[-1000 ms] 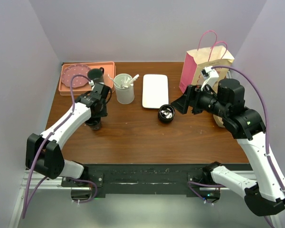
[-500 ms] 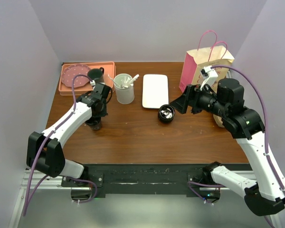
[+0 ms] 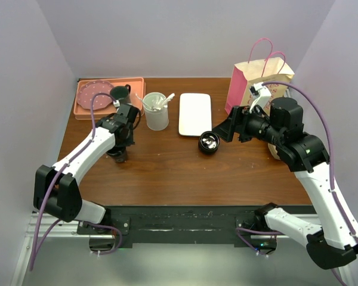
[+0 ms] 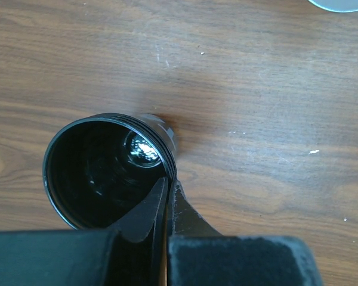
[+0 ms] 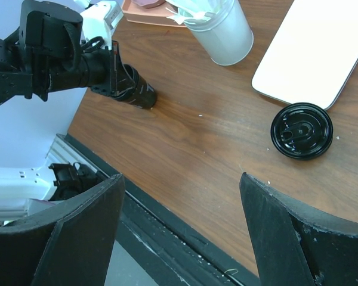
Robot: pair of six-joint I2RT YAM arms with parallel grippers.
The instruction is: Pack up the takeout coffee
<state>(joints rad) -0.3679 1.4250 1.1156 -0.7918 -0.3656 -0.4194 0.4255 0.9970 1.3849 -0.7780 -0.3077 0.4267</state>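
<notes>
Left wrist view: the left gripper [image 4: 167,186] is clamped on the wall of the black cup [image 4: 95,173], with one finger inside the mouth and one outside. The cup's mouth is open and uncovered. Its inside is dark with a single glint, so its contents cannot be told.

Top external view, near to far, with places given from the white tray [image 3: 195,113]:
- The black cup sits on the table [image 3: 167,173], nearer than the white tray and well to its left. It is in the left gripper's pinch.
- The black lid [image 3: 209,142] lies flat just off the tray's near right corner, well apart from the cup.
- The right gripper [image 3: 227,128] hangs over the table just right of the tray. Its fingers are spread wide and hold nothing. In its own wrist view the lid shows free on the wood.
- A clear cup [image 3: 156,112] of stirrers stands just left of the tray.
- An orange tray [image 3: 80,113] lies farther left.
- The pink paper bag [image 3: 256,83] stands upright beyond the tray's far right corner.

Progress, as a judgement: early. The cup is gripped, but the lid is not on it. Neither is in the bag. Capping and bagging remain.
</notes>
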